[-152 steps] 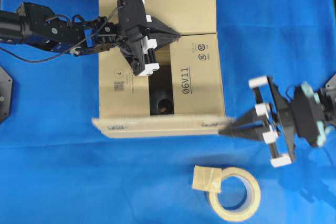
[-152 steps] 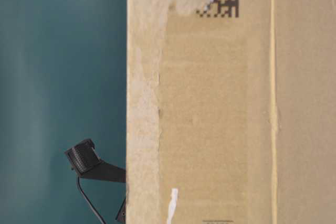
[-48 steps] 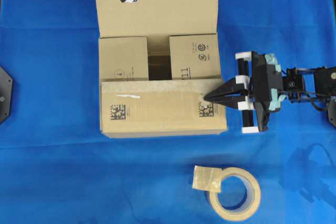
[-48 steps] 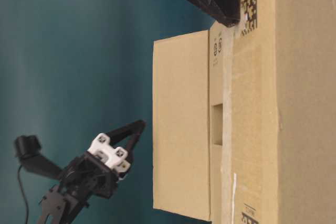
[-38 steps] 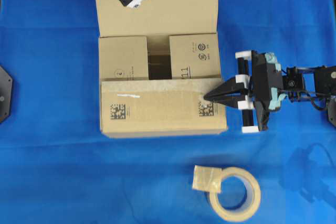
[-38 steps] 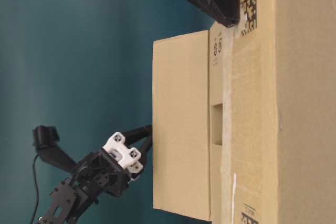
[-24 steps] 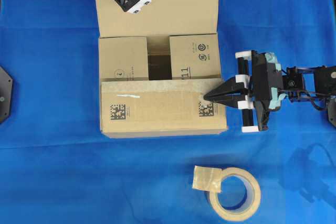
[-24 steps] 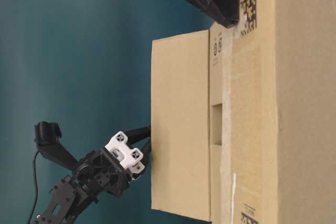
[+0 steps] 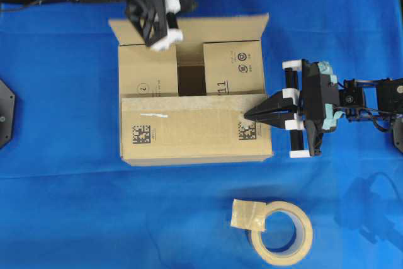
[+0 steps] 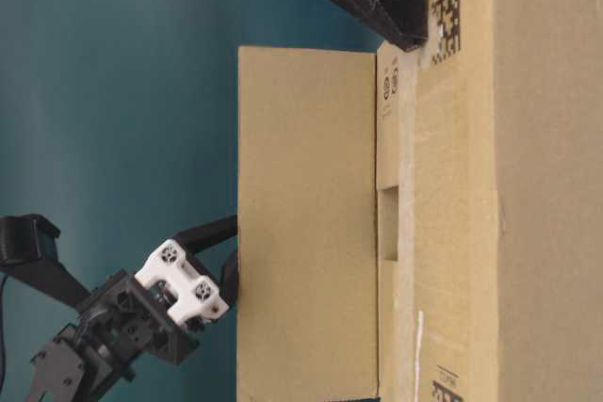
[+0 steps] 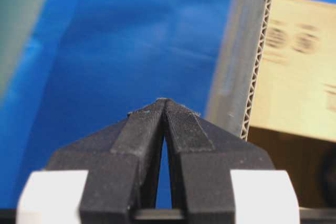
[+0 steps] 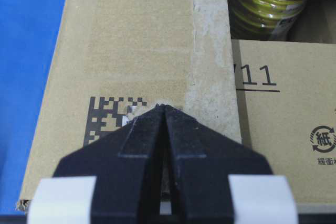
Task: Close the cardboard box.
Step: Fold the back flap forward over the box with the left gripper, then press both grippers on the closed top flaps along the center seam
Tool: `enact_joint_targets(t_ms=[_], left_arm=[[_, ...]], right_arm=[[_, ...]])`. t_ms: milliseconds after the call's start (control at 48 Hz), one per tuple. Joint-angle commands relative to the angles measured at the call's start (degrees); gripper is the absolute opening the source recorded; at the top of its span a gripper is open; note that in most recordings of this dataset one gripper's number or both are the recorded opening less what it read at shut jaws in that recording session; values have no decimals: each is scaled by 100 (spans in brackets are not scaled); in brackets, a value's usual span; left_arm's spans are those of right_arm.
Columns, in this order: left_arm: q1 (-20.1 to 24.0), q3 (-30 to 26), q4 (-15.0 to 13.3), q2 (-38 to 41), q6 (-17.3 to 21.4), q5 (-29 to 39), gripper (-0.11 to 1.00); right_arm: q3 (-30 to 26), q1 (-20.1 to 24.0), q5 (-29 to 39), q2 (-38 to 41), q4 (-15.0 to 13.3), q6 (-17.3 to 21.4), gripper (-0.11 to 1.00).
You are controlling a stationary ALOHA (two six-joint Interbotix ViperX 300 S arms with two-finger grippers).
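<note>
Blue cloth (image 9: pixel 63 206) covers the work surface. The cardboard box (image 9: pixel 195 133) sits a little left of centre in the overhead view. Its near long flap lies folded flat, printed square codes facing up; both short end flaps are down, with a dark gap between them. The far long flap is raised and tilted.

My left gripper (image 9: pixel 157 23) is at the outer face of that far flap near its middle, fingers pressed together, nothing between them; the left wrist view shows the flap's corrugated edge just beside the tips. My right gripper (image 9: pixel 252 116) has its fingers pressed together, tips touching the right end of the folded near flap beside a code. A beige tape roll (image 9: pixel 280 232) lies near the front edge, apart from the box.
</note>
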Motion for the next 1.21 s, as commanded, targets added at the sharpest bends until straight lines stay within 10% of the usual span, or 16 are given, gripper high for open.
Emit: enact_joint_targets(t_ms=[0, 1188], left_arm=[[-185, 35, -9, -229, -88, 9, 0], [-1415, 2039, -9, -527, -1187, -1696, 0]], right_arm=[[-105, -53, -44, -26, 0, -9, 0], [-123, -563, -70, -18, 0, -9, 0]])
